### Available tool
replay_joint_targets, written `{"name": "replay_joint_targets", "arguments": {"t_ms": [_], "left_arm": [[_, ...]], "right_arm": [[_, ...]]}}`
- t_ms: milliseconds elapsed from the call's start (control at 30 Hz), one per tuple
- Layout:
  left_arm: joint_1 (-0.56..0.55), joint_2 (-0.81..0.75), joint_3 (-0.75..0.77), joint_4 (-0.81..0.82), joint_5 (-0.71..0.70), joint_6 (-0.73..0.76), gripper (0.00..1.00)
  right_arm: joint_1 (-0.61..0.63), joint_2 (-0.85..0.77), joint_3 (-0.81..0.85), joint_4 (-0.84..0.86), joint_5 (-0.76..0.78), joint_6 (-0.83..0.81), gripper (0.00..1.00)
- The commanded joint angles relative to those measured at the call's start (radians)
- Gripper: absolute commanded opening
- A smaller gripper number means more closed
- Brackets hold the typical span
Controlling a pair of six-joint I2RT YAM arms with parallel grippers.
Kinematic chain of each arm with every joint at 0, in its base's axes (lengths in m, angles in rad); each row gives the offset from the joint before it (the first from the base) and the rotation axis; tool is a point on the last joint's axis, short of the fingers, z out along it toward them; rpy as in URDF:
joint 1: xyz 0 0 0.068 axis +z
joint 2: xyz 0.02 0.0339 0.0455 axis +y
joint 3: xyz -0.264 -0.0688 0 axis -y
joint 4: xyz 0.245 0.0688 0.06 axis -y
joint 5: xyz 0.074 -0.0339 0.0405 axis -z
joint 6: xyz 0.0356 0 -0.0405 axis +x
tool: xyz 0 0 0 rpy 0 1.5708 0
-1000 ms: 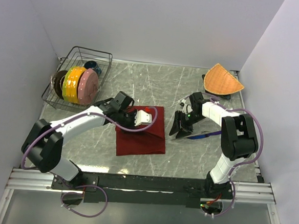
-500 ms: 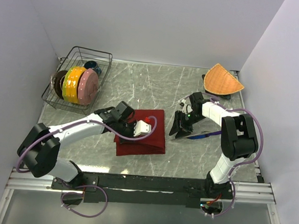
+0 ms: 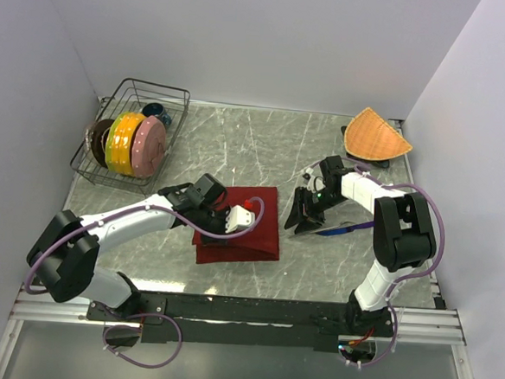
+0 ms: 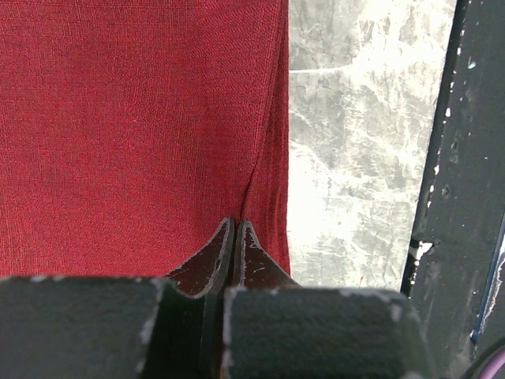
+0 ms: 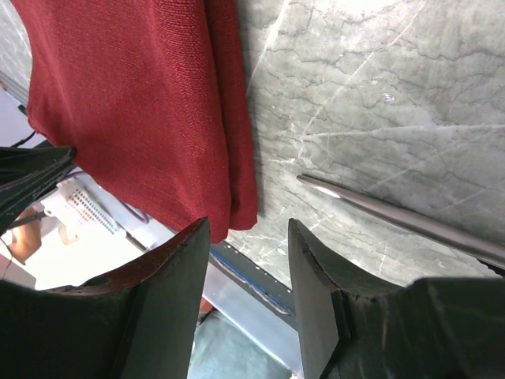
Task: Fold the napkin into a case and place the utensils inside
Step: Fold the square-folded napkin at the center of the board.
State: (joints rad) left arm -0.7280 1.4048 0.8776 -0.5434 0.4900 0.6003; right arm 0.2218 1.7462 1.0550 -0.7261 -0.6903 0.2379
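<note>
Left tool pulled nearward, pinching napkin edge | napkin dark red, folded | right tool open

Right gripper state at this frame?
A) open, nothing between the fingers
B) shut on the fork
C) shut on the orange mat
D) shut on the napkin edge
A: in the right wrist view the right gripper has its jaws apart with nothing held. A silver utensil handle lies ungripped on the table, off to one side, and the napkin lies beyond the fingers, not between them.

No legible text or labels anywhere
</note>
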Motion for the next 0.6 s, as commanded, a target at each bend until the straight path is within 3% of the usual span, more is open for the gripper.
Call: {"name": "replay_joint_targets", "arguments": {"t_ms": [0,200,300,433,467,567], "left_arm": [[-0.005,-0.027,0.02,0.01,0.059,-0.014,0.01],[-0.013,0.002,-0.008,0.028,0.05,-0.014,0.01],[-0.016,0.014,-0.025,0.051,0.033,-0.019,0.06],[-0.016,-0.006,-0.006,0.039,0.004,-0.046,0.44],[-0.01,-0.022,0.021,0.027,-0.005,-0.062,0.48],[0.039,-0.114,0.111,0.039,-0.027,-0.134,0.69]], "right_arm": [[-0.007,-0.034,0.014,0.002,-0.023,-0.005,0.52],[-0.007,-0.039,0.014,0.005,-0.046,-0.006,0.52],[-0.007,-0.039,0.025,0.002,-0.064,-0.012,0.53],[-0.007,-0.072,0.087,0.005,-0.081,-0.021,0.57],[-0.007,-0.085,0.112,0.005,-0.084,-0.025,0.6],[-0.009,-0.135,0.236,0.025,-0.075,-0.026,0.8]]}}
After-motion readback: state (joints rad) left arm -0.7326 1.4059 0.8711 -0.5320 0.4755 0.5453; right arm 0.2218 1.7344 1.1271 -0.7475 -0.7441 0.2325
